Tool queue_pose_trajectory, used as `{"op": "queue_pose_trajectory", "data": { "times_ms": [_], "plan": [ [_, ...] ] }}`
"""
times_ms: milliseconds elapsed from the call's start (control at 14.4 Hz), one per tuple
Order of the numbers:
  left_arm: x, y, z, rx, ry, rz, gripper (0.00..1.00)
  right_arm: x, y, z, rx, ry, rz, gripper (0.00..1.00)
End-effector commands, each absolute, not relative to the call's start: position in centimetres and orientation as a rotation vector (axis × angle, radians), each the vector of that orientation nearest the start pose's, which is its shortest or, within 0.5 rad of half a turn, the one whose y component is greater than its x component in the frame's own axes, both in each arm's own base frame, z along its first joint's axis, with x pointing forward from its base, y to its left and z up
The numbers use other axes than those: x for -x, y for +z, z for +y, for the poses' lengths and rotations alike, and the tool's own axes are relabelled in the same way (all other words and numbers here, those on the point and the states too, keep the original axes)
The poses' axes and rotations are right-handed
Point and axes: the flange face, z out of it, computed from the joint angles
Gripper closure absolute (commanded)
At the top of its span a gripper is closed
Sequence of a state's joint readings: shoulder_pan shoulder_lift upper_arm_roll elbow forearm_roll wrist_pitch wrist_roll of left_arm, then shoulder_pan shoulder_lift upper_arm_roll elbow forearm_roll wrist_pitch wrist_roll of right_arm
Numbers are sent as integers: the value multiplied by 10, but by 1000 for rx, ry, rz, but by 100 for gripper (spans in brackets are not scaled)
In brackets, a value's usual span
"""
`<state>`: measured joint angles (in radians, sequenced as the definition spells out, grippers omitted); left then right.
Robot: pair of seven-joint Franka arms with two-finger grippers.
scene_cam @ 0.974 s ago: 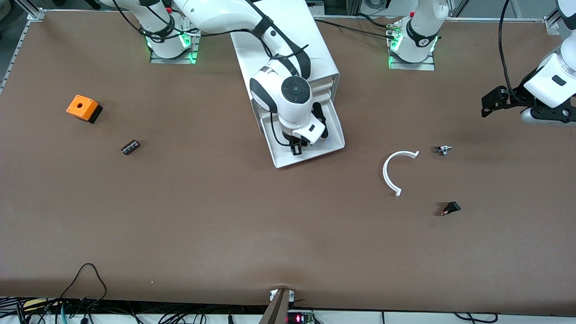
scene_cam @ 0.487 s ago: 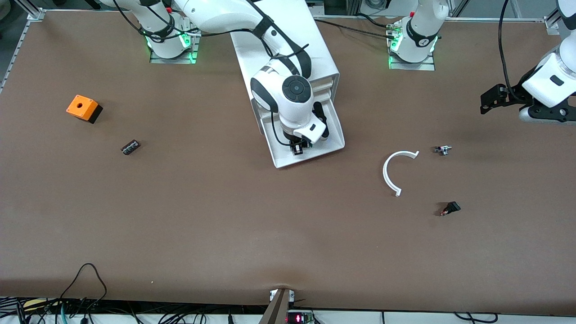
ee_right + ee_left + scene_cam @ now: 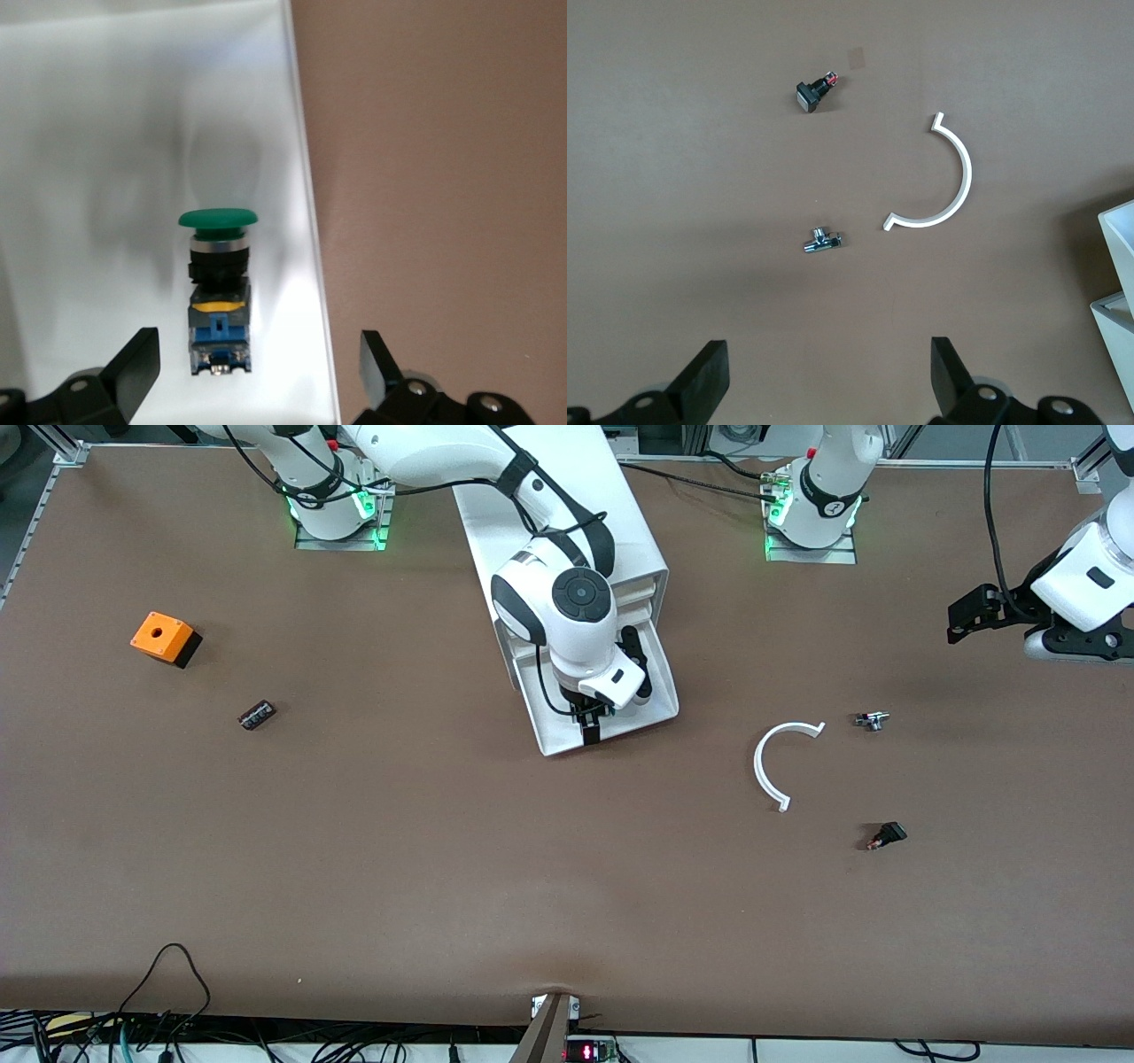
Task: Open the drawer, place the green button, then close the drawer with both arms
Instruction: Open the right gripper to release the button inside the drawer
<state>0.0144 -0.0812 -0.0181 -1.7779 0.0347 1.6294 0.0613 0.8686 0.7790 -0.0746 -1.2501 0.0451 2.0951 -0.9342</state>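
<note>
A: Where's the button [image 3: 218, 292]?
B: Lying on its side on the white floor of the drawer [image 3: 567, 737], which is pulled out from the bottom of the cabinet [image 3: 620, 531]. Green cap, black middle, blue rear block. It sits close to the drawer's edge, with brown table [image 3: 443, 850] just past that edge.

A: Is anything gripping it?
B: No. The right gripper [image 3: 257, 376] hangs over it inside the drawer, fingers [image 3: 133, 363] spread wide on either side, not touching it. In the front view that gripper [image 3: 588, 722] shows under the right arm's wrist, low over the drawer's front part.

A: And the left one?
B: The left gripper [image 3: 828, 385] is up in the air over the left arm's end of the table, fingers [image 3: 709, 376] spread, holding nothing. That arm waits.

A: What lies under it?
B: A small metal fitting [image 3: 823, 240], a white half-ring [image 3: 957, 177] and a small black part [image 3: 811, 93] with a red tip, all apart from one another.

A: Anything else?
B: Toward the right arm's end, an orange box [image 3: 163, 638] with a hole, and a dark ribbed block [image 3: 257, 715] nearer the front camera.
</note>
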Motion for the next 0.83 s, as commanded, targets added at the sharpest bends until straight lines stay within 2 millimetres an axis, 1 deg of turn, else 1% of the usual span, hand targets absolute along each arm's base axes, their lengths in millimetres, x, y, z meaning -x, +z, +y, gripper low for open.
{"op": "queue_pose_trajectory", "data": {
  "times_ms": [0, 139, 209, 348, 417, 487, 556, 626, 695, 765],
  "plan": [
    [-529, 583, -4, 3116, 116, 98, 0, -535, 343, 538, -2126, 137, 2328, 0],
    [-529, 583, -3, 3117, 116, 95, 0, -548, 372, 520, -2149, 160, 2284, 0],
    [-529, 583, -3, 3117, 116, 95, 0, -556, 389, 507, -2169, 173, 2256, 0],
    [-529, 583, -5, 3116, 115, 93, 0, -566, 428, 484, -2197, 196, 2204, 0],
    [-529, 583, -5, 3116, 115, 57, 0, -571, 448, 470, -2209, 217, 2173, 0],
    [-529, 583, -10, 3116, 114, 14, 0, -576, 463, 458, -2220, 227, 2146, 0],
    [-529, 582, -18, 3114, 113, -20, 0, -581, 473, 447, -2233, 235, 2122, 0],
    [-529, 582, -22, 3112, 117, -58, 0, -587, 484, 436, -2248, 256, 2098, 0],
    [-532, 575, -31, 3121, 135, -88, 0, -591, 498, 425, -2282, 287, 2067, 0],
    [-539, 560, -48, 3160, 181, -130, 0, -593, 505, 418, -2357, 310, 2015, 0]
  ]
}}
